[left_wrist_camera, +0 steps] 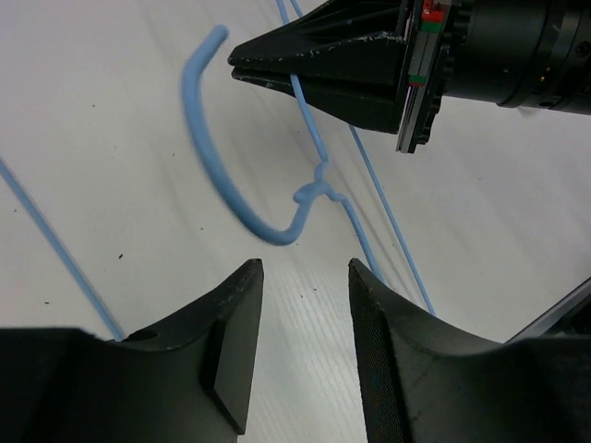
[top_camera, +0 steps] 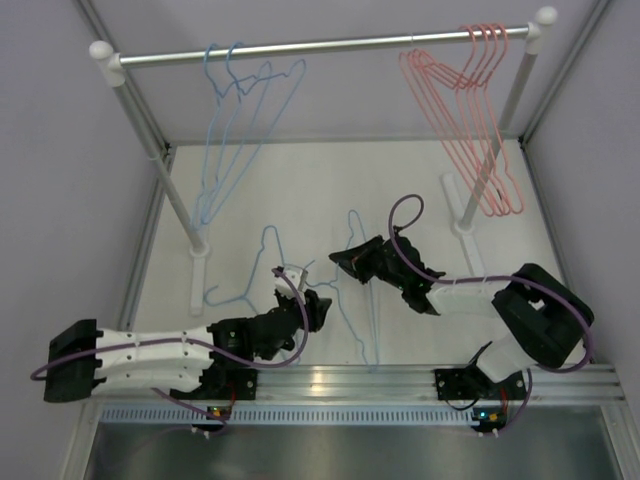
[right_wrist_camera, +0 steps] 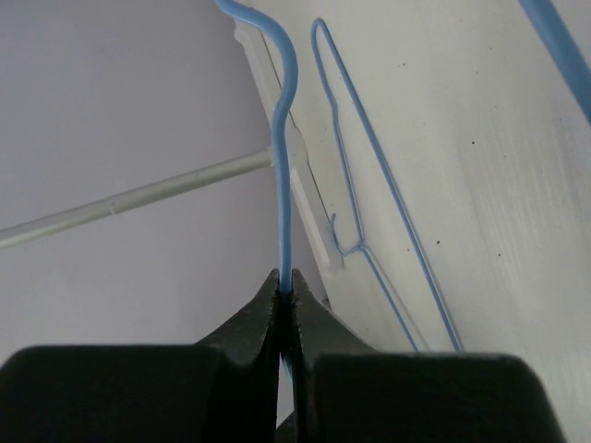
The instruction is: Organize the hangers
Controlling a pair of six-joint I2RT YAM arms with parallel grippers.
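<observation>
My right gripper (top_camera: 338, 260) is shut on the wire of a light blue hanger (top_camera: 355, 232), close to its twisted neck; its pinched fingers (right_wrist_camera: 285, 286) show in the right wrist view. In the left wrist view the same hanger's hook (left_wrist_camera: 214, 161) curls above the white table, with the right gripper (left_wrist_camera: 277, 69) clamped on it. My left gripper (left_wrist_camera: 305, 268) is open and empty, just short of that hook. A second blue hanger (top_camera: 240, 288) lies flat on the table and also shows in the right wrist view (right_wrist_camera: 374, 189). Blue hangers (top_camera: 235, 130) hang at the left of the rail, several pink-red ones (top_camera: 465, 110) at the right.
The silver rail (top_camera: 320, 45) spans the back on two white posts; the left post's foot (top_camera: 197, 270) and the right post's foot (top_camera: 462, 215) stand on the table. Grey walls close in both sides. A metal strip (top_camera: 340, 380) runs along the near edge.
</observation>
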